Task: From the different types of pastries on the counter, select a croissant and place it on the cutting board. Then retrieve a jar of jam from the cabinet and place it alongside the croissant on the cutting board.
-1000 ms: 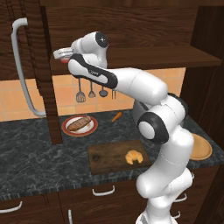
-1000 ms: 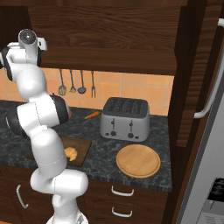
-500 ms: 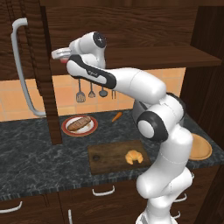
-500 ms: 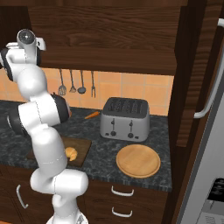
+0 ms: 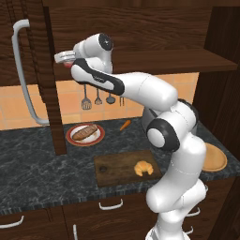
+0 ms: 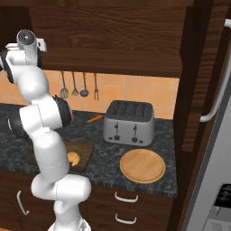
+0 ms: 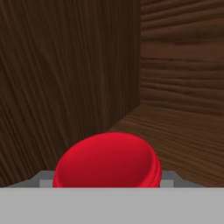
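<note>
- The end effector (image 5: 65, 58) is up at the cabinet shelf, with the jar (image 7: 107, 161) right under the hand camera, its red lid filling the lower middle; the fingertips are hidden behind the lid, so I cannot tell whether they stand apart or are clamped on it
- The step in hand looks like taking the jar off the shelf (image 5: 187, 60); it would go best with the fingers level on either side of the lid or body, then a firm squeeze before any pull; a small lift first, so the base does not drag on the wood
- Edges: the cabinet's side wall (image 7: 65, 74) stands close on one side and the back wall (image 7: 183, 52) lies beyond; the open door (image 5: 40, 70) hangs just beside the wrist; the way out is straight back over the shelf lip, then down
- Open room: the croissant (image 5: 143, 167) already lies on the cutting board (image 5: 112, 168) on the table (image 5: 28, 173); the bare board beside it should take the jar
</note>
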